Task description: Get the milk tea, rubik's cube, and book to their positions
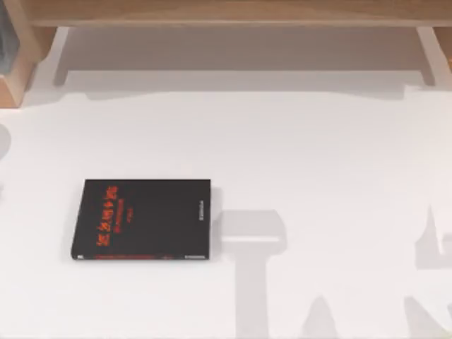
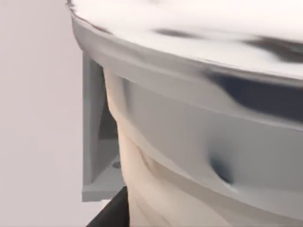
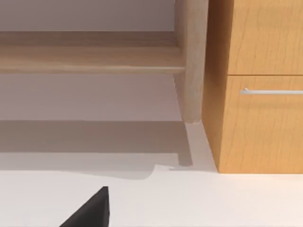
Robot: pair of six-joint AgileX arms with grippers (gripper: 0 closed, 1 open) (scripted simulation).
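Milk tea cup (image 2: 199,142) close against left end effector (image 2: 102,156), whether gripped cannot tell, black book (image 1: 141,219) flat on table (image 1: 318,176)

White table (image 1: 318,183), black book (image 1: 143,219) with red lettering lying flat near the table's left edge, spine toward the near side, wooden shelf (image 1: 233,14) along the far edge, grey shadows at the near right corner

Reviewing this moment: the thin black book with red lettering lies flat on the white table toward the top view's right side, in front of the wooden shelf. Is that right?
Not quite. The thin black book with red lettering does lie flat on the white table, in front of the wooden shelf, but it sits toward the table's left side, not the right. The top view shows this.
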